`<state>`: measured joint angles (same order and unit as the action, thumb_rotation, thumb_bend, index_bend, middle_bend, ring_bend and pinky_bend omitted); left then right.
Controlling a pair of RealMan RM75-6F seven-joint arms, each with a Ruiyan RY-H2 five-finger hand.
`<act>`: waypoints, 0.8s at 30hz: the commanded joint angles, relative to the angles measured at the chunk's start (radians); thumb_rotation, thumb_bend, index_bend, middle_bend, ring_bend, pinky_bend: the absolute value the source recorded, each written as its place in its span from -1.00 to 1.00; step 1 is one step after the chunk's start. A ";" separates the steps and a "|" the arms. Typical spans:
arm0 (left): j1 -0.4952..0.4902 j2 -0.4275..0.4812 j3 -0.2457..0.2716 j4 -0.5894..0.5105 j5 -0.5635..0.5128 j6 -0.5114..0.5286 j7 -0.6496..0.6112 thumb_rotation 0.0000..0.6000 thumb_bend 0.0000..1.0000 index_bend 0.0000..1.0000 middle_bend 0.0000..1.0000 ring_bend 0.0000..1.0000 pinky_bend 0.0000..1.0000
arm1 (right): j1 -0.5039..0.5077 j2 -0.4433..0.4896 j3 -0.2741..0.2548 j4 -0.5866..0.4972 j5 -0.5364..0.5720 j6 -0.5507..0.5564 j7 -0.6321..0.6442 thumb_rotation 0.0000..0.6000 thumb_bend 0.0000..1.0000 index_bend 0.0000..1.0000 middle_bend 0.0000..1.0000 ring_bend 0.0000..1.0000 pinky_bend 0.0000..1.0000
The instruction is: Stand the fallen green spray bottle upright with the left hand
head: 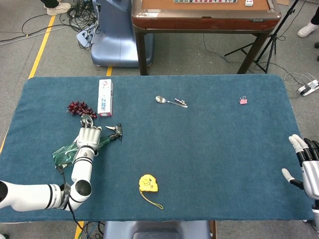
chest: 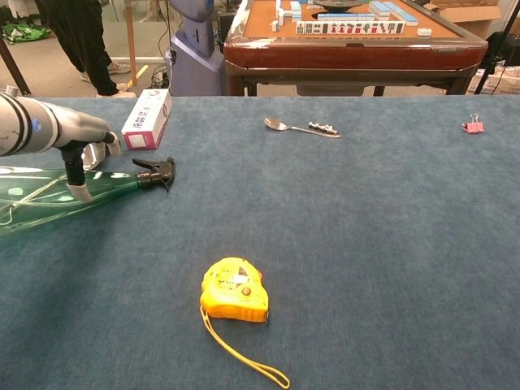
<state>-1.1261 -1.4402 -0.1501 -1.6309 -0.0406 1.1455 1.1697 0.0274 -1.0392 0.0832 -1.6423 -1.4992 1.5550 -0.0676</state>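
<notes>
While the blue worktop [head: 199,164] spreads wide in front of me, everything I need sits at its left end. The green spray bottle [chest: 57,195] lies flat on its side there, its long axis running from the broad base near the left edge, rightward and slightly away from me, to the black trigger head [chest: 156,172]. My left hand [head: 87,137] is directly over the bottle's upper body, close behind the nozzle, with the fingers pointing away from me; in the chest view one fingertip [chest: 79,192] comes down onto the clear green plastic. I judge that as a touch and not a grip, since I see nothing wrapped around the body. My right hand [head: 308,167] is at the far right edge, well apart from the bottle, fingers spread and holding nothing, so the left is plainly the nearer one. To stand the bottle up I expect I'll need the fingers round the body across its long axis, then to swing the nozzle end upward over the base. Beside the nozzle stands a small white box [head: 105,97], which I'd keep clear of.
</notes>
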 commanded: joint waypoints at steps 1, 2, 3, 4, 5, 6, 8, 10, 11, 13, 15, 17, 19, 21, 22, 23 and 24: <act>-0.014 -0.010 0.000 0.015 -0.041 0.002 0.032 1.00 -0.58 -0.73 -0.62 -0.89 -0.98 | -0.001 0.000 0.000 0.001 0.001 0.000 0.001 1.00 -0.59 -0.81 -0.76 -0.86 -0.79; -0.016 -0.011 0.001 0.017 -0.050 0.001 0.041 1.00 -0.58 -0.72 -0.62 -0.89 -0.98 | -0.001 0.000 0.000 0.002 0.001 -0.001 0.002 1.00 -0.59 -0.81 -0.76 -0.86 -0.79; -0.019 -0.014 0.002 0.020 -0.062 0.000 0.052 1.00 -0.58 -0.70 -0.62 -0.89 -0.98 | -0.001 0.000 -0.001 0.002 0.001 -0.001 0.003 1.00 -0.59 -0.81 -0.76 -0.86 -0.79; -0.022 -0.017 0.002 0.023 -0.069 0.000 0.058 1.00 -0.58 -0.69 -0.62 -0.89 -0.98 | -0.001 0.000 -0.001 0.002 0.001 -0.001 0.004 1.00 -0.59 -0.81 -0.76 -0.86 -0.79; -0.024 -0.021 0.001 0.027 -0.074 0.001 0.062 1.00 -0.58 -0.68 -0.62 -0.89 -0.98 | -0.001 0.000 -0.001 0.002 0.000 -0.001 0.004 1.00 -0.59 -0.81 -0.76 -0.86 -0.79; -0.026 -0.026 -0.002 0.032 -0.082 0.002 0.067 1.00 -0.58 -0.67 -0.62 -0.89 -0.98 | -0.001 0.000 -0.001 0.001 -0.001 -0.001 0.004 1.00 -0.59 -0.81 -0.76 -0.86 -0.79; -0.030 -0.034 -0.008 0.041 -0.091 0.005 0.073 1.00 -0.58 -0.65 -0.63 -0.90 -0.98 | -0.001 0.001 0.000 0.001 -0.001 -0.001 0.005 1.00 -0.59 -0.81 -0.76 -0.86 -0.79; -0.035 -0.042 -0.016 0.052 -0.108 0.005 0.082 1.00 -0.58 -0.63 -0.63 -0.90 -0.98 | -0.003 0.004 -0.001 0.000 -0.001 0.002 0.006 1.00 -0.59 -0.81 -0.76 -0.86 -0.79; -0.037 -0.045 -0.020 0.058 -0.116 0.004 0.086 1.00 -0.58 -0.62 -0.63 -0.90 -0.98 | -0.004 0.005 0.000 -0.001 -0.001 0.003 0.006 1.00 -0.59 -0.81 -0.76 -0.87 -0.79; -0.043 -0.054 -0.026 0.072 -0.133 0.004 0.101 1.00 -0.58 -0.59 -0.63 -0.90 -0.98 | -0.006 0.007 0.000 -0.002 -0.001 0.007 0.007 1.00 -0.59 -0.81 -0.76 -0.87 -0.79; -0.049 -0.064 -0.031 0.087 -0.147 0.006 0.115 1.00 -0.58 -0.57 -0.63 -0.90 -0.98 | -0.008 0.009 -0.001 -0.003 0.000 0.009 0.009 1.00 -0.59 -0.81 -0.76 -0.87 -0.79; -0.052 -0.073 -0.036 0.099 -0.160 0.006 0.126 1.00 -0.58 -0.56 -0.63 -0.90 -0.98 | -0.010 0.009 -0.002 -0.003 0.000 0.010 0.010 1.00 -0.59 -0.81 -0.76 -0.87 -0.79; -0.055 -0.080 -0.042 0.111 -0.175 0.004 0.138 1.00 -0.58 -0.54 -0.63 -0.90 -0.98 | -0.011 0.010 -0.001 -0.003 0.002 0.010 0.014 1.00 -0.59 -0.81 -0.76 -0.87 -0.79; -0.056 -0.086 -0.047 0.122 -0.185 0.002 0.148 1.00 -0.58 -0.51 -0.63 -0.89 -0.98 | -0.012 0.010 -0.001 -0.001 0.002 0.010 0.016 1.00 -0.59 -0.81 -0.76 -0.86 -0.79; -0.056 -0.089 -0.048 0.126 -0.184 0.002 0.150 1.00 -0.58 -0.50 -0.63 -0.89 -0.98 | -0.012 0.010 -0.001 0.000 0.002 0.010 0.017 1.00 -0.59 -0.81 -0.76 -0.86 -0.79; -0.055 -0.093 -0.049 0.132 -0.180 0.004 0.149 1.00 -0.58 -0.48 -0.63 -0.89 -0.98 | -0.012 0.010 0.000 0.000 0.003 0.010 0.019 1.00 -0.59 -0.81 -0.76 -0.86 -0.79; -0.054 -0.097 -0.049 0.136 -0.176 0.005 0.149 1.00 -0.58 -0.46 -0.63 -0.88 -0.98 | -0.012 0.010 0.000 0.000 0.003 0.010 0.020 1.00 -0.59 -0.81 -0.76 -0.86 -0.79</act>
<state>-1.1804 -1.5334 -0.1977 -1.4980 -0.2193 1.1497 1.3178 0.0154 -1.0292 0.0830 -1.6421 -1.4960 1.5652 -0.0477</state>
